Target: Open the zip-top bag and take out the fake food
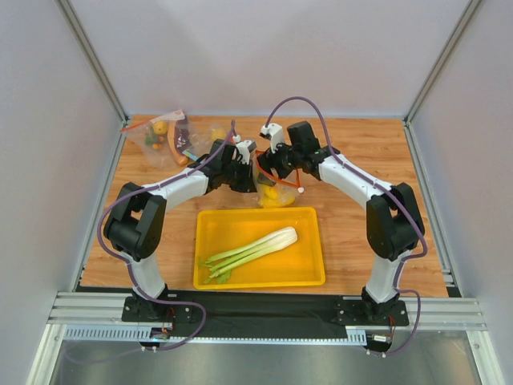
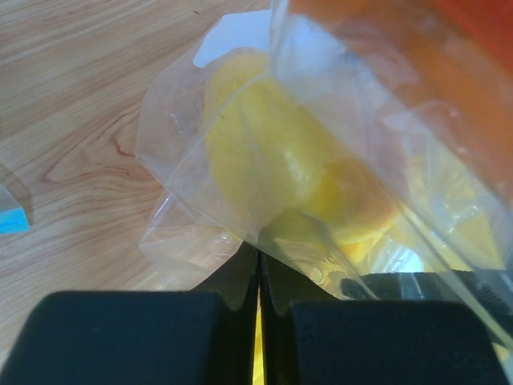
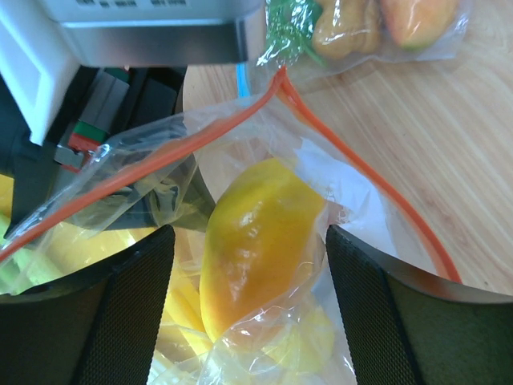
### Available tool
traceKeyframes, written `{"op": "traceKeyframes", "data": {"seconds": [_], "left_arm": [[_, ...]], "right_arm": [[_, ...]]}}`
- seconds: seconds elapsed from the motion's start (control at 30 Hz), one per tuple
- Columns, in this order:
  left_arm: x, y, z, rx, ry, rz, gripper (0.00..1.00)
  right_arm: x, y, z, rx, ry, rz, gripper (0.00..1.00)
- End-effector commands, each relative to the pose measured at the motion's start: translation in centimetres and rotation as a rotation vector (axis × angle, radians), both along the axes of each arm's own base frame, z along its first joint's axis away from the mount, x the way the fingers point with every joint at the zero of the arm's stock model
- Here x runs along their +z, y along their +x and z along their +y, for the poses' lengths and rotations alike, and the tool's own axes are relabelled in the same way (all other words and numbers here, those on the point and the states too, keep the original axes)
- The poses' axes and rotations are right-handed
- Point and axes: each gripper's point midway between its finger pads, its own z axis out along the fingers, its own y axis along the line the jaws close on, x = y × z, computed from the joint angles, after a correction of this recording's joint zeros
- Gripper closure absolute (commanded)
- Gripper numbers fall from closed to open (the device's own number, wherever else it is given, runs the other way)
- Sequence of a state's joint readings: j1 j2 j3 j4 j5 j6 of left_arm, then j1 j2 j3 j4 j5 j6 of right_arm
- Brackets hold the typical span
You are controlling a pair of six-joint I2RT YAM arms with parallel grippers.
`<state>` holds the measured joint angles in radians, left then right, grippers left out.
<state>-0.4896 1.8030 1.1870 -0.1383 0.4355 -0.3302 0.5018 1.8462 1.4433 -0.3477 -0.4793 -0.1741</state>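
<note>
Nearest the arm bases, at the lower centre of the top view, a shallow yellow plastic tray (image 1: 260, 282) is set on the wooden table (image 1: 361, 144). A long pale-green and white celery-like stalk (image 1: 252, 250) is laid slantwise in it, outside any bag.

Just beyond the tray's far rim, at the centre of that frame, the two grippers are found close together. The large clear crinkly zip-top bag (image 3: 353, 188) is held up between them. The left gripper (image 2: 258, 277) is seen clenched, its black fingers all but touching (only a thin yellow slit is left between them). A fold of the bag's plastic is pinched there.

The right gripper (image 3: 248, 237) is spread wide. Its jaws are placed on either side of the orange oval fruit (image 3: 256, 257), which is wrapped in the plastic. Whether the pads are touching it cannot be told.

The red-orange zip strip (image 3: 160, 160) is parted at the bag's mouth. One strand is run across the upper left of the right wrist view and the other down its right side. A yellow oval fruit (image 3: 309, 345) is seen below the orange one, inside the bag.

Farther off, at the upper left of the top view, smaller clear bags (image 1: 164, 136) of toy produce are laid on the table, well apart from the tray.
</note>
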Motion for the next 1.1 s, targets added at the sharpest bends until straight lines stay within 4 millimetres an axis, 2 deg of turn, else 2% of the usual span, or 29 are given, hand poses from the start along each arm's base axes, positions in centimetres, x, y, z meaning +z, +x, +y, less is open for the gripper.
{"op": "traceKeyframes", "data": {"seconds": [0.0,0.23,0.27,0.3,0.33,0.4,0.5,0.57,0.6,0.63,0.67,0.7,0.77,0.8,1.0,1.07], "left_arm": [[2.1,0.6,-0.9,-0.035,-0.030,-0.065,1.00],[2.4,0.7,-0.9,-0.038,-0.034,-0.075,1.00],[2.4,0.7,-0.9,-0.039,-0.033,-0.075,1.00],[2.5,0.7,-0.9,-0.039,-0.034,-0.078,1.00],[2.5,0.7,-0.9,-0.040,-0.035,-0.077,1.00],[2.4,0.6,-0.9,-0.041,-0.034,-0.073,1.00],[2.3,0.7,-0.9,-0.039,-0.032,-0.069,1.00],[2.2,0.7,-0.9,-0.036,-0.027,-0.068,1.00],[2.3,0.7,-0.8,-0.033,-0.025,-0.068,1.00],[2.1,0.7,-0.8,-0.032,-0.022,-0.064,1.00],[2.0,0.8,-0.7,-0.027,-0.020,-0.061,1.00],[2.0,0.7,-0.7,-0.027,-0.019,-0.059,1.00],[1.9,0.8,-0.7,-0.025,-0.018,-0.058,1.00],[2.1,0.8,-0.7,-0.024,-0.021,-0.061,1.00],[1.8,0.8,-0.6,-0.019,-0.014,-0.046,1.00],[1.7,0.7,-0.7,-0.019,-0.015,-0.043,1.00]], "right_arm": [[-0.3,-0.1,0.5,0.030,-0.005,0.007,0.20],[-2.2,-1.1,1.1,0.093,-0.005,0.078,0.23],[-2.3,-1.3,1.1,0.100,-0.004,0.087,0.26],[-2.3,-1.3,1.2,0.102,0.000,0.088,0.38],[-2.1,-1.2,1.2,0.100,0.000,0.083,0.44],[-2.0,-0.8,1.0,0.078,-0.004,0.067,0.52],[-0.7,-0.4,0.8,0.042,0.012,0.021,0.55],[1.1,0.2,0.6,0.007,0.032,-0.037,0.57],[0.9,0.2,0.2,-0.026,0.027,-0.038,0.58],[2.1,0.3,0.0,-0.043,0.039,-0.068,0.59],[2.8,0.7,-0.2,-0.064,0.048,-0.094,0.59],[2.6,0.7,-0.7,-0.096,0.037,-0.100,0.60],[4.3,0.9,-1.2,-0.142,0.068,-0.141,0.60],[3.9,0.8,-1.7,-0.169,0.059,-0.143,0.60],[8.6,-0.2,-3.2,-0.244,0.144,-0.244,0.60],[9.4,-0.5,-3.5,-0.267,0.172,-0.256,0.59]]}}
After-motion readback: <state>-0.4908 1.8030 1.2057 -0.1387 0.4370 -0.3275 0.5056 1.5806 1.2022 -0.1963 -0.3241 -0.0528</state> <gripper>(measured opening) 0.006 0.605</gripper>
